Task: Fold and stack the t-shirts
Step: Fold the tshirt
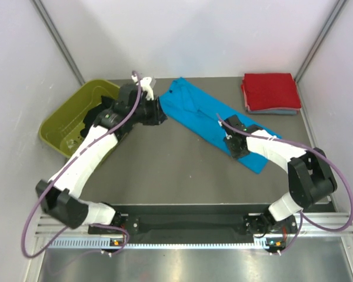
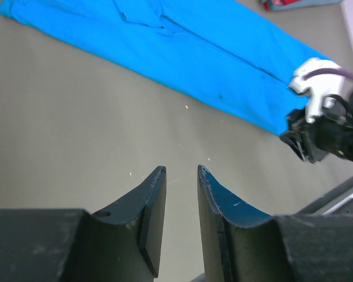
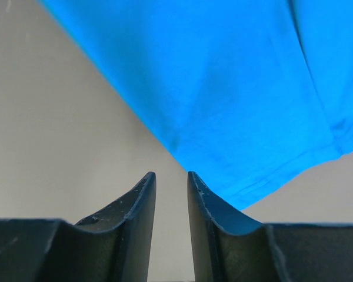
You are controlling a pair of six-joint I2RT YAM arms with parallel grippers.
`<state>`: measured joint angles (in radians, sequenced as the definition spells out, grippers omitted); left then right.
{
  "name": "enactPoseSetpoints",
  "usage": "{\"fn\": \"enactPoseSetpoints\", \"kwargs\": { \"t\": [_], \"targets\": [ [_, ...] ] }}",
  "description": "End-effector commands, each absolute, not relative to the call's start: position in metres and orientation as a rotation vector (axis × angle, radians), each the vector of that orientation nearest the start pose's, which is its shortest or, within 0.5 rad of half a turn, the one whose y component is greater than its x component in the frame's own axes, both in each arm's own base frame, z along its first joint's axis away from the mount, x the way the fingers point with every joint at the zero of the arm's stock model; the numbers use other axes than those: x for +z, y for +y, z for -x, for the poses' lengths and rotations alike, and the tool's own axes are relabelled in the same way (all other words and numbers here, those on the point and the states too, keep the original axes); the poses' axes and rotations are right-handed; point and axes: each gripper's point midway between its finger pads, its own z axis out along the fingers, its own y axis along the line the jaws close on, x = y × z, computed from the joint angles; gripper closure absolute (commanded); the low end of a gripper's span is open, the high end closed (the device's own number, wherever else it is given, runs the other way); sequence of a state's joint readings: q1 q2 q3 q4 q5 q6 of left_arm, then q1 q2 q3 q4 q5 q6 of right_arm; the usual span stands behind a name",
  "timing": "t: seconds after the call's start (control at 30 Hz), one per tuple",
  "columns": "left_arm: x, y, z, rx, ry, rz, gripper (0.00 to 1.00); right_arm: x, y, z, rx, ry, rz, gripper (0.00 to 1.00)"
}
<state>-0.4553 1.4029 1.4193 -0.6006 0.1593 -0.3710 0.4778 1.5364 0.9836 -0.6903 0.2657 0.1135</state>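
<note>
So far, one small pile is done: a red t-shirt (image 1: 270, 89) lies folded square at the upper right of the top view, on top of a grey-blue t-shirt (image 1: 277, 111) whose edge shows beneath it. The turquoise t-shirt (image 1: 203, 117) is only part-way there. It lies flat on the table (image 1: 165, 170) as a long narrow strip, running on a slant from the upper middle of the frame down toward the right, so it looks folded lengthwise but not yet crosswise.

The left hand (image 1: 160, 111) hovers just beside the strip's upper-left end, next to the olive tub (image 1: 59, 126). Its wrist view shows the jaws a narrow gap apart with nothing between them and bare table below. The right hand (image 1: 232, 147) sits over the strip's lower right part. Its own view shows the same narrow, empty gap, poised at the cloth's near edge close to the hem corner.

By my reading, what is left is to fold the strip into a square and set it on the pile. I cannot make out a black shirt anywhere.
</note>
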Motion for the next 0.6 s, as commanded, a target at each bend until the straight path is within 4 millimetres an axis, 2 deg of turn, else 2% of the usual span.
{"fn": "enactPoseSetpoints", "kwargs": {
  "t": [0.0,0.07,0.1,0.27,0.33,0.57],
  "targets": [
    [0.295,-0.208,-0.323,-0.689,2.099,-0.158,0.67,0.069,0.098,-0.283,-0.252,2.646,0.774,0.7],
    [0.291,-0.201,-0.316,-0.673,2.098,-0.156,0.66,0.063,0.092,-0.28,-0.292,2.661,0.819,0.71],
    [0.297,-0.197,-0.312,-0.665,2.076,-0.154,0.66,0.06,0.092,-0.28,-0.288,2.653,0.849,0.7],
    [0.299,-0.185,-0.306,-0.618,2.049,-0.136,0.66,0.041,0.102,-0.276,-0.253,2.666,0.952,0.7],
    [0.303,-0.184,-0.305,-0.621,2.037,-0.134,0.66,0.04,0.108,-0.278,-0.255,2.64,0.983,0.7],
    [0.3,-0.183,-0.308,-0.608,2.037,-0.127,0.66,0.035,0.089,-0.289,-0.448,2.631,0.948,0.72]
  ]
}}
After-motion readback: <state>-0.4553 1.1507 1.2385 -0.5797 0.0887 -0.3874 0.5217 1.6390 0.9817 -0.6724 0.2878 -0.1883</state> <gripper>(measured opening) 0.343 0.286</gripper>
